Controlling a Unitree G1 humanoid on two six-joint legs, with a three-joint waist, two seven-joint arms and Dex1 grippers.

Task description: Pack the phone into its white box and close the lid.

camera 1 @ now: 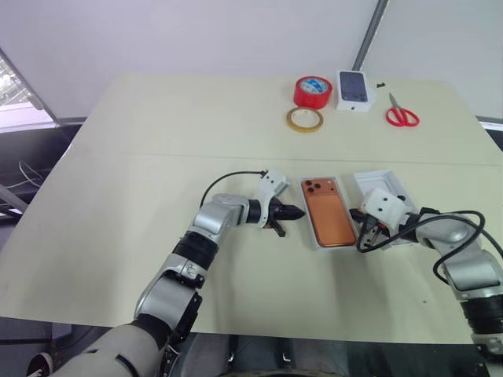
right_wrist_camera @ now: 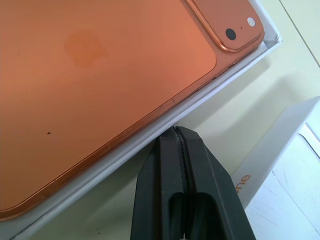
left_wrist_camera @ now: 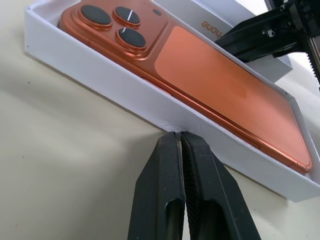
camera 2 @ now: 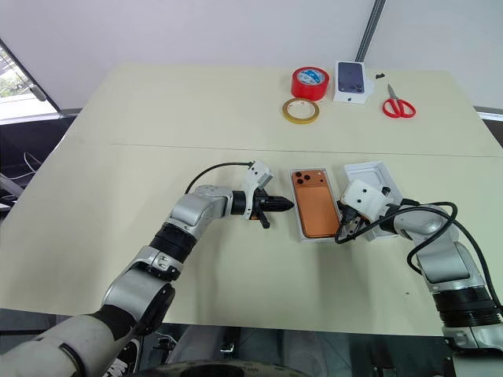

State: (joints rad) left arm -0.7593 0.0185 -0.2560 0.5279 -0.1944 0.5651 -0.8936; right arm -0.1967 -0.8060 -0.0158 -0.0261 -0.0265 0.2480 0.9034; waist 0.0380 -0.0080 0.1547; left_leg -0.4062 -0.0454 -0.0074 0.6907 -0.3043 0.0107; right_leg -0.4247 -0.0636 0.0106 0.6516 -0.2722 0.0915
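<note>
So both claws pinched together, holding nothing: left gripper (camera 1: pixel 292 211) has its black fingers (left_wrist_camera: pixel 181 185) pressed flat to each other, tips right at the white box (left_wrist_camera: pixel 150 102) outer wall, looks like touching it at the long side; right gripper (right_wrist_camera: pixel 175 145) also fully together, tip at the box's other long side, contact can't be confirmed. Phone (camera 1: pixel 328 210) lies inside the white box, copper back up, camera lenses at the far end, sits near table centre slightly toward 3 o'clock. From the box, left gripper is at 9 o'clock, right gripper at 3 o'clock, so the box is between the two. Lid (camera 2: pixel 369 182) is just beside the box at 3 o'clock, open side up, partly hidden by the right wrist, orange lettering on its side wall seen in the right wrist view. Box not covered yet. Further out on the table (camera 1: pixel 118 196) toward 12 o'clock: red tape roll (camera 1: pixel 312 91), tan tape ring (camera 1: pixel 304 119) just in front of it, small white box with a phone picture (camera 1: pixel 354 89), red-handled scissors (camera 1: pixel 402 113) toward 1 o'clock
</note>
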